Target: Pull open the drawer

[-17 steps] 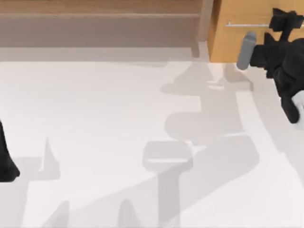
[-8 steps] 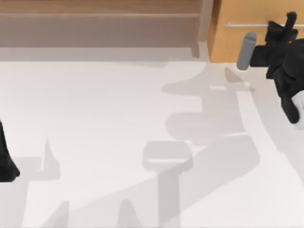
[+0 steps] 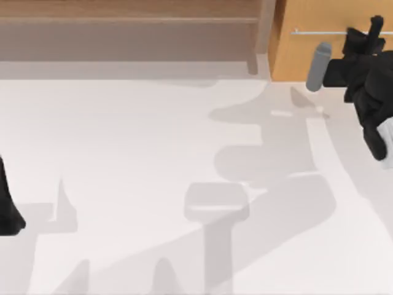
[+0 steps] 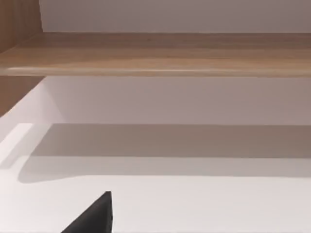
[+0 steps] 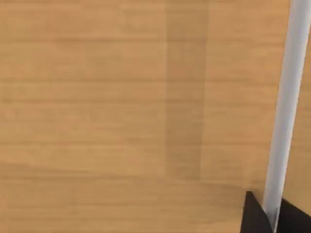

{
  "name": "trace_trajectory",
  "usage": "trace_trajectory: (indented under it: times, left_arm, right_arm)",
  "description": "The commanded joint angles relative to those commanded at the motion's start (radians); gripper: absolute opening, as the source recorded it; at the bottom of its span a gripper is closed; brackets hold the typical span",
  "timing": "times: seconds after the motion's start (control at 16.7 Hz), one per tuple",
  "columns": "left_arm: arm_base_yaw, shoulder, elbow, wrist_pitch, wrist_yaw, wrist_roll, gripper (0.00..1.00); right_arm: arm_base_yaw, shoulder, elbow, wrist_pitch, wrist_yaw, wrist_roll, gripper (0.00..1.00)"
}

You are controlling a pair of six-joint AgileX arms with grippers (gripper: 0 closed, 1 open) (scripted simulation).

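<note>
drawer (image 3: 319,43): sitting at the far right of the worktop (image 3: 153,153), just right of the brown shelf unit (image 3: 129,31); its orange-tan front is looking flush and not yet pulled out.
handle (image 3: 319,32): running as a thin silver bar across the top of the drawer front; in the right wrist view the bar (image 5: 284,111) is passing between two dark fingertips (image 5: 252,216).
right hand (image 3: 368,34): sitting at the bar's right end, fingers on either side of it; i cannot tell whether they are closing on it or merely straddling it.
left hand (image 3: 9,212): waiting parked at the worktop's left edge, holding nothing visible.
handling: the drawer is probably rigid and sliding on runners; the bar is slim, smooth and likely slippery, so it is wanting a firm pinch and a straight pull towards the near edge.
</note>
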State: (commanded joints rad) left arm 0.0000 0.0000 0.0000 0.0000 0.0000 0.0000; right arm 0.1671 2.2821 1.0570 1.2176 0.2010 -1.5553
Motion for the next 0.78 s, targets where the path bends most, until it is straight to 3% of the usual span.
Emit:
trace_trajectory:
  times: [0.78]
  left_arm:
    - [0.0, 0.0, 0.0, 0.0, 0.0, 0.0, 1.0]
  right_arm:
    - [0.035, -0.123, -0.284, 0.16, 0.034, 0.001, 0.0]
